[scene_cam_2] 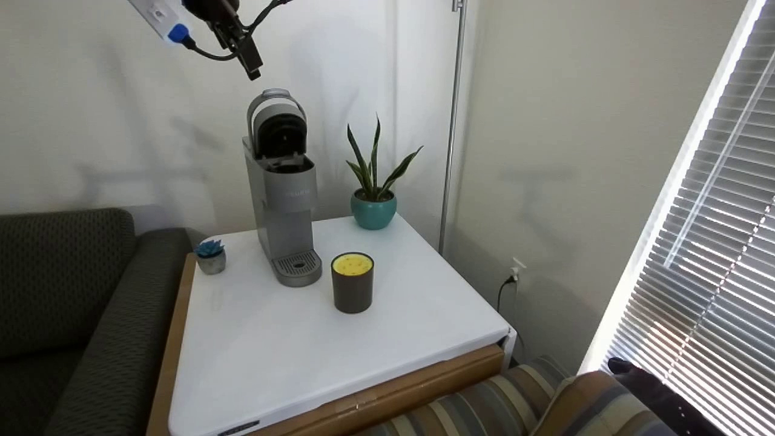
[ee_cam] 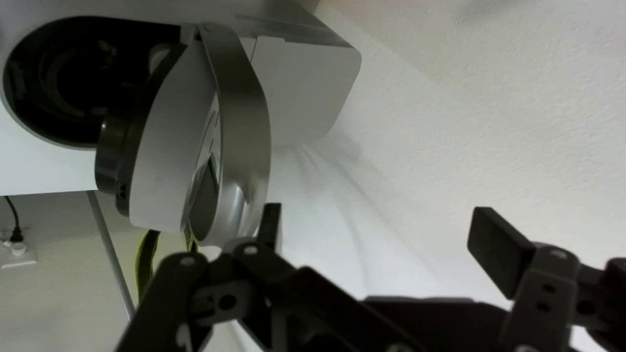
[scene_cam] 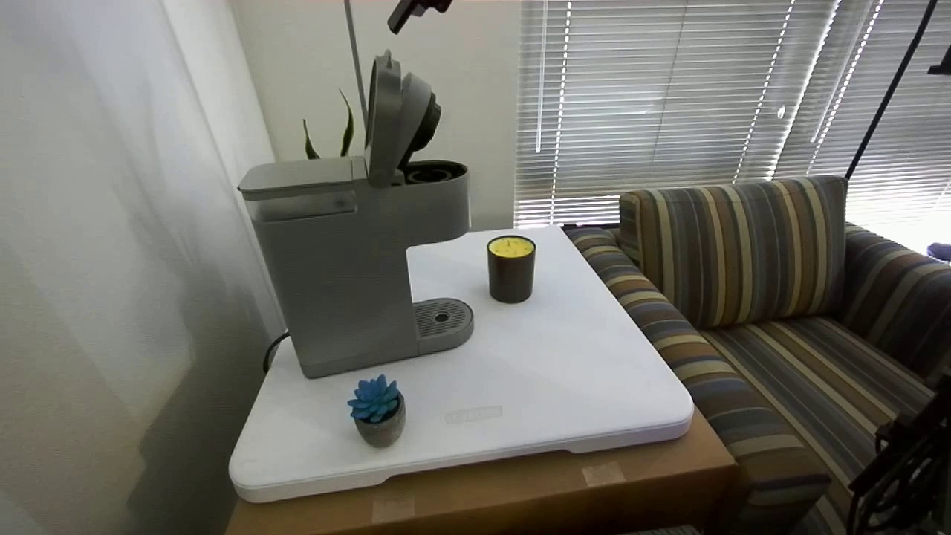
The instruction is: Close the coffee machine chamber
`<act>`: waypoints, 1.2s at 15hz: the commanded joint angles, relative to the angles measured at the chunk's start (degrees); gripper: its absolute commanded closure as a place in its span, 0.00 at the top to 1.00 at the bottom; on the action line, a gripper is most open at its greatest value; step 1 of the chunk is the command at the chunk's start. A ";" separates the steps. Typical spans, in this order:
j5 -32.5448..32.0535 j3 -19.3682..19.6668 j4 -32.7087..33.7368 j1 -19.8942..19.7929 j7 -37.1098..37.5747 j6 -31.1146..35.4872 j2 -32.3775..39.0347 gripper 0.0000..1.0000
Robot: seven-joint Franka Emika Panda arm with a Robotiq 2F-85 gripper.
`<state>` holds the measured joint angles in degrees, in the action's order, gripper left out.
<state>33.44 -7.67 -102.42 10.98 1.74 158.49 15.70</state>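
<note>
The grey coffee machine (scene_cam: 345, 290) stands on the white table; it also shows in an exterior view (scene_cam_2: 284, 227) and at the upper left of the wrist view (ee_cam: 308, 90). Its chamber lid (scene_cam: 385, 122) stands raised, nearly upright, in both exterior views (scene_cam_2: 280, 124), showing the black underside and the open dark pod well. In the wrist view the lid (ee_cam: 244, 127) is at left, beside the left finger. My gripper (ee_cam: 382, 239) is open with only wall seen between its fingers. In both exterior views the gripper (scene_cam: 418, 13) hangs just above the raised lid (scene_cam_2: 250, 68); contact is not visible.
A dark candle jar (scene_cam: 511, 271) with yellow wax stands near the drip base. A small blue succulent (scene_cam: 377, 412) sits beside the machine. A teal-potted plant (scene_cam_2: 373, 209) stands behind it. A thin metal pole (scene_cam_2: 454, 133) and walls are close by. A striped armchair (scene_cam: 732, 253) adjoins the table.
</note>
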 commanded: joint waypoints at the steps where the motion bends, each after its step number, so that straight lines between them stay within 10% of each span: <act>1: 1.84 -0.57 4.76 -0.45 -0.21 1.17 3.73 0.66; 10: 3.27 -1.67 5.14 -0.56 -0.45 6.54 7.20 0.03; 18: 9.88 -1.88 -0.74 -1.66 1.39 12.06 5.75 0.00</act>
<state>40.41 -8.60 -99.66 10.45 3.45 168.55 22.86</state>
